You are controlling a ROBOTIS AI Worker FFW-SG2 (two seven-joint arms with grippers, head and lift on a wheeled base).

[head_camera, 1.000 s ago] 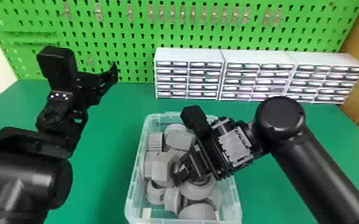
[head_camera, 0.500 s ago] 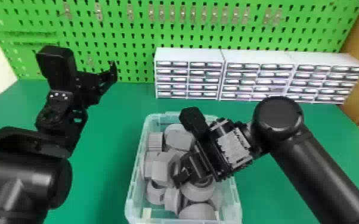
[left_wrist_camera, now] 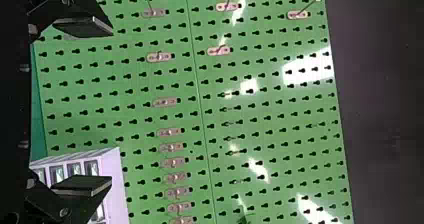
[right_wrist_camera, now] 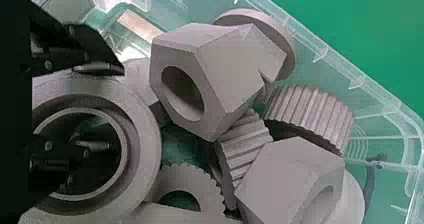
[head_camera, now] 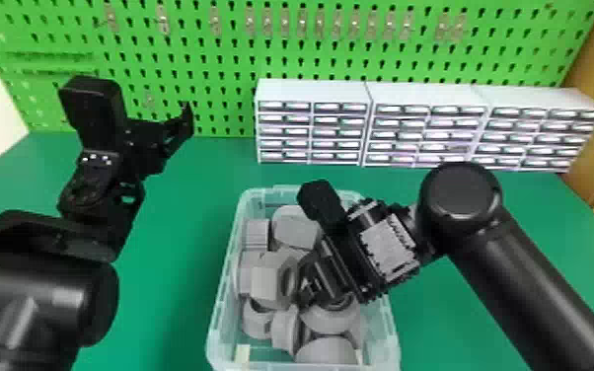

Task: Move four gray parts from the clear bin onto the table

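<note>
Workshop or lab workstation, indoor. Wall: green pegboard (head_camera: 232, 59), rows of keyhole slots, small metal hooks (head_camera: 163, 22) fitted; beyond the left fingers (head_camera: 182, 129). Storage: three white cabinets (head_camera: 313, 91) of small drawers, side by side at the back of the bench, farther off than the right fingers (head_camera: 311, 292). Work surface: bench (head_camera: 177, 212), green top, below both pairs of fingers. Stock: clear bin (head_camera: 223, 315) of gray parts (head_camera: 264, 286), hexagonal, toothed and ring-shaped, at the right fingers. Machinery: two black robot arms (head_camera: 513, 276).
</note>
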